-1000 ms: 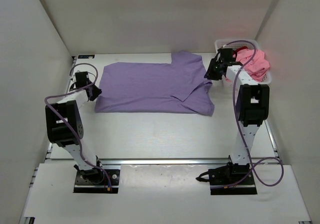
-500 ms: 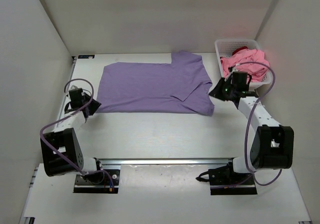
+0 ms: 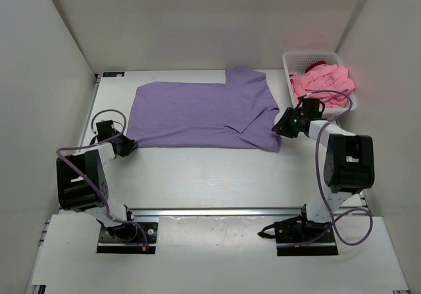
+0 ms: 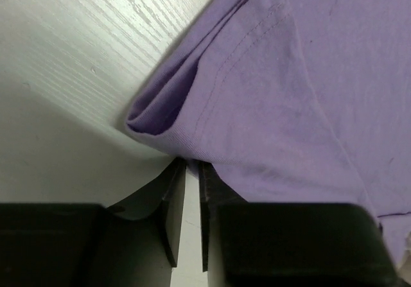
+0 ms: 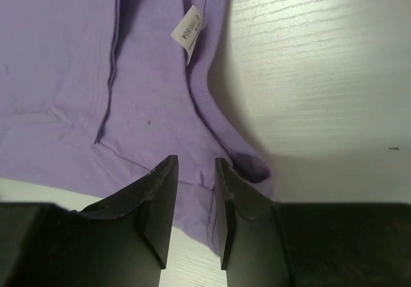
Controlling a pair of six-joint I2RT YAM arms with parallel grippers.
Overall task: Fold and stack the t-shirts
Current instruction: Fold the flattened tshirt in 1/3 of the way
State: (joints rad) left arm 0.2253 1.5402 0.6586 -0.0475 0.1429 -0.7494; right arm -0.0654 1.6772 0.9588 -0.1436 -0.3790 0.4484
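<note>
Plain white walls box in the white worktop (image 3: 210, 175) on three sides. The lavender t-shirt (image 3: 197, 113) lies flat across the far middle, with open worktop between its near edge and the arm bases. The white basket (image 3: 296, 60) in the far right corner holds the bunched pink t-shirt (image 3: 325, 83), and a bit of the dark red t-shirt (image 3: 317, 64) shows too. The left end effector (image 4: 191, 165) is at the lavender one's near left corner, barely open, with the fabric's edge between its jaws. The right end effector (image 5: 196, 162) is over the near right corner, partly open and not clamping anything.

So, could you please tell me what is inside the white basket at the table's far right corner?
A crumpled pink t-shirt fills the basket, spilling over its rim. A bit of dark red fabric shows behind it. Anything beneath the pink t-shirt is covered.
</note>
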